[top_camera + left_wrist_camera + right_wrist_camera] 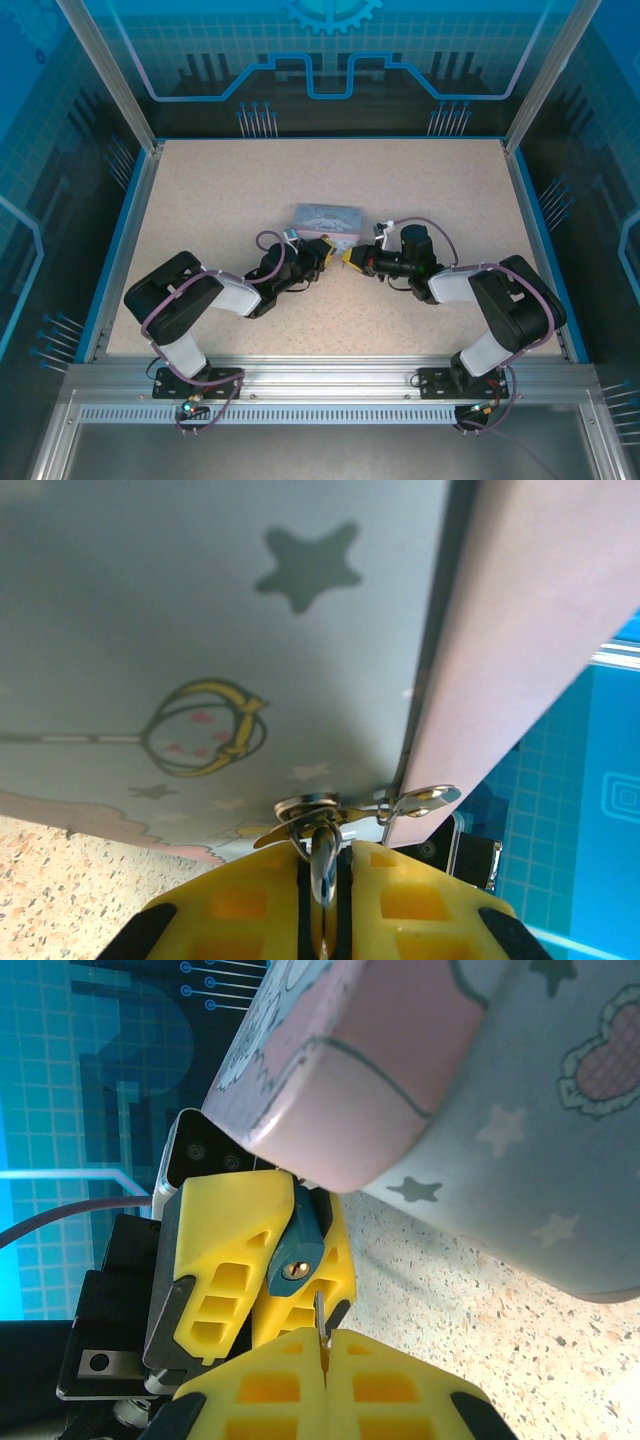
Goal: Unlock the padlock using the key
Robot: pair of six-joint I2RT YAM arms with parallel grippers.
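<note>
The padlock (297, 1245) hangs at the middle of the tin's (328, 217) near side, a small teal body with a brass keyhole (292, 1270) facing the right wrist camera. The left claw (322, 852) is clenched on it. In the left wrist view its yellow fingers (250, 900) pinch the padlock's body just under the tin's hasp (318, 805). The right claw (325, 1345) is clamped on the key (320, 1315) — a thin dark sliver standing up between its fingertips. The key's tip is just beside the keyhole, not in it; whether it touches the padlock's body I cannot tell. From above, both claws meet nose to nose before the tin, mid-table (220, 190).
</note>
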